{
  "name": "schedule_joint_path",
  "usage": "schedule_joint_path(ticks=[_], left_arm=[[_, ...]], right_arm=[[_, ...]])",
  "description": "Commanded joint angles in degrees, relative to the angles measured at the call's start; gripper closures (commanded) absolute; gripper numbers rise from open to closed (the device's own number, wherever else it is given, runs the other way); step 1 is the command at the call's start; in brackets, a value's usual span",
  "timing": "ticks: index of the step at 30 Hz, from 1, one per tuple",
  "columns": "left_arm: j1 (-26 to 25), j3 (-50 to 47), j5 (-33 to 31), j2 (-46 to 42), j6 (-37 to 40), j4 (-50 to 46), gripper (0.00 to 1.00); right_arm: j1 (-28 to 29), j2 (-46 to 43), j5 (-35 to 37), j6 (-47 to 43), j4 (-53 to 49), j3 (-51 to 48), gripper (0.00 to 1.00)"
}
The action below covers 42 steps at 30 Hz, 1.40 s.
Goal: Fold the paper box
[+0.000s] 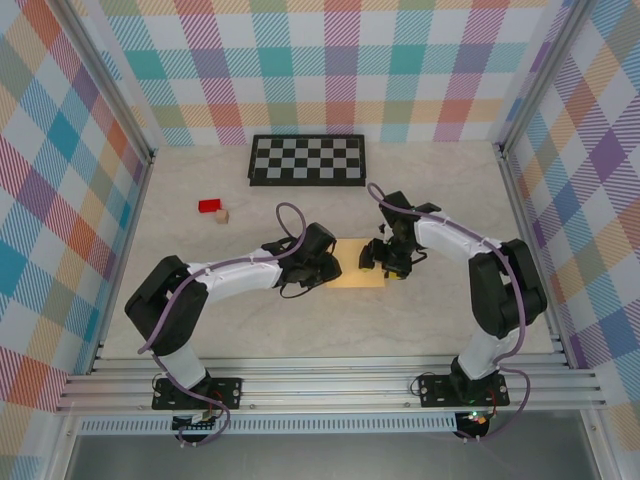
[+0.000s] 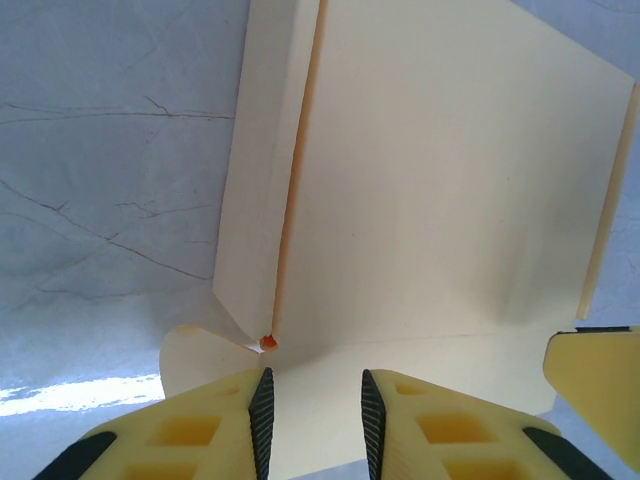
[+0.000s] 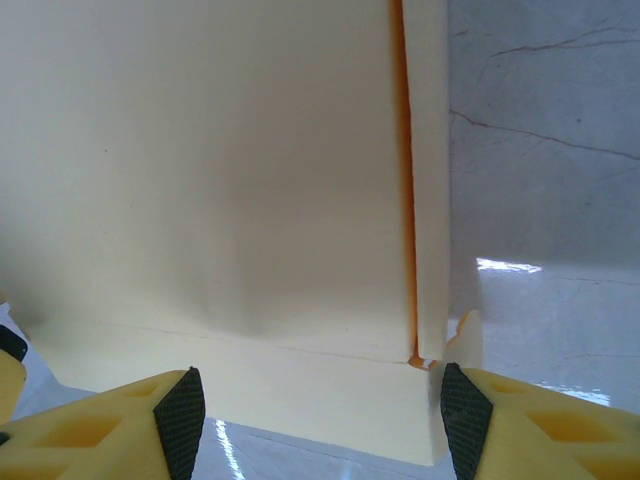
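The paper box [image 1: 360, 270] lies flat on the table as a pale tan sheet, between the two arms. My left gripper [image 1: 333, 268] is at its left end and my right gripper [image 1: 381, 258] at its right end. In the left wrist view the left gripper [image 2: 316, 420] stands open by a narrow gap over an end flap of the paper box [image 2: 440, 180]. A folded side strip with an orange crease [image 2: 290, 200] runs up the sheet. In the right wrist view the right gripper [image 3: 320, 425] is partly open, and the end flap of the paper box [image 3: 220, 180] spans the gap below its pads [image 3: 181, 420].
A black-and-white checkerboard [image 1: 307, 160] lies at the back of the table. A red block [image 1: 209, 206] and a tiny tan cube [image 1: 222, 215] sit at the left. Plaid walls close in three sides.
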Motion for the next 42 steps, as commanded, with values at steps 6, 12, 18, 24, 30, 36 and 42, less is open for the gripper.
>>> schedule_joint_path(ticks=[6, 12, 18, 24, 30, 36, 42], left_arm=[[-1.2, -0.2, 0.5, 1.2, -0.8, 1.2, 0.68], [-0.9, 1.5, -2.9, -0.2, 4.1, -5.3, 0.62], [3.4, 0.2, 0.1, -5.3, 12.7, -7.4, 0.55], [5.8, 0.2, 5.2, -6.8, 19.2, -8.3, 0.41], [8.8, 3.5, 12.0, -3.0, 30.0, -10.4, 0.38], [9.7, 0.5, 12.9, -1.2, 30.4, -6.0, 0.39], [9.7, -1.8, 13.7, 0.5, 28.6, -2.3, 0.39]], right_arm=[[0.2, 1.2, -3.9, 1.3, 1.5, -0.6, 0.34], [-0.4, 0.8, -3.8, 1.0, 1.2, -0.8, 0.34], [-0.8, -0.2, -2.9, -0.1, 0.6, -1.1, 0.34], [-0.8, -2.5, -1.7, 0.6, 0.2, -2.3, 0.34], [-0.8, -4.5, -1.8, 1.5, 2.8, -4.8, 0.34], [-0.8, -2.9, -4.9, 1.6, 9.9, -5.2, 0.34], [-0.8, 0.3, -3.5, 0.3, 11.5, -1.7, 0.34]])
